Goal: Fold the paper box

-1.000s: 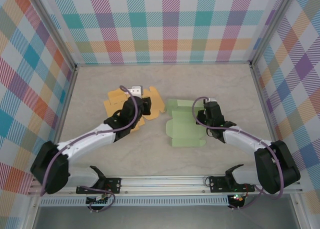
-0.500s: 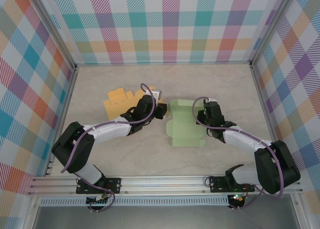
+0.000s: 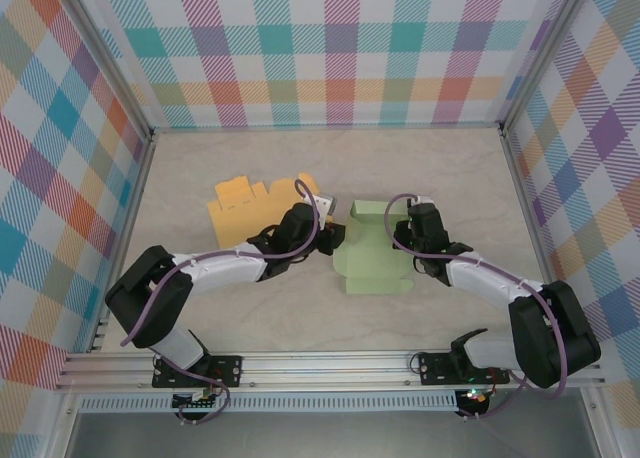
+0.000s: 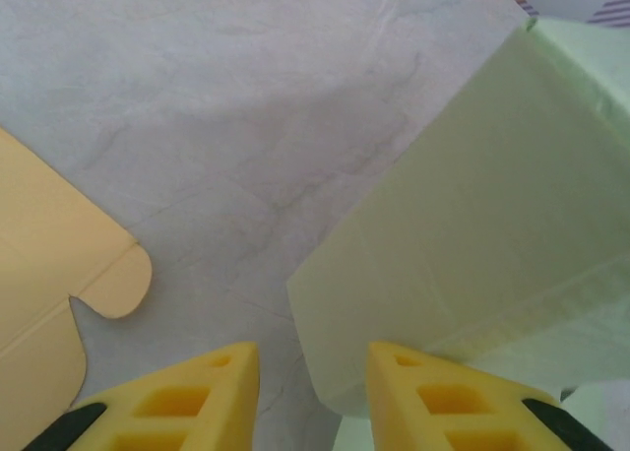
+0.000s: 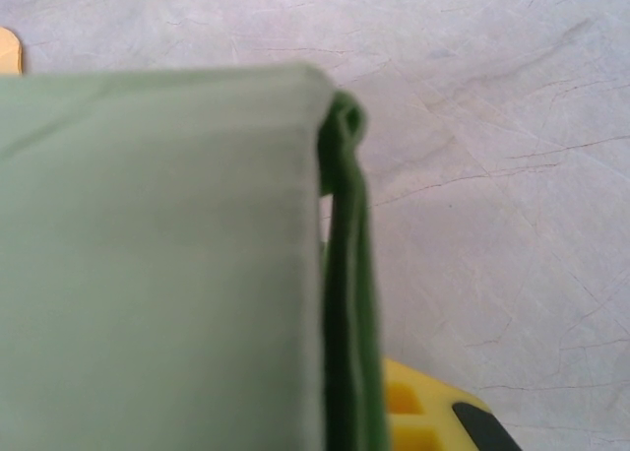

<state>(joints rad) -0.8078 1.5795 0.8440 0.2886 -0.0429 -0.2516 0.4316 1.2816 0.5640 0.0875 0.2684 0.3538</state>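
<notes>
- The green paper box (image 3: pixel 372 253) is seen partly folded at the middle of the counter (image 3: pixel 440 168), with an orange cardboard blank (image 3: pixel 240 210) laid flat to its left.
- The right tool (image 3: pixel 408 240) is pictured clamped on the box's right edge, folded paper pressed beside a yellow finger (image 5: pixel 423 412).
- The left tool (image 3: pixel 335 236) is positioned at the box's left edge, its fingers apart and nothing gripped.

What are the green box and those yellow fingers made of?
The green box looks like thin matte card: it bends along sharp creases. The yellow fingers look like moulded plastic or rubber, with triangular hollows; I cannot tell which.
</notes>
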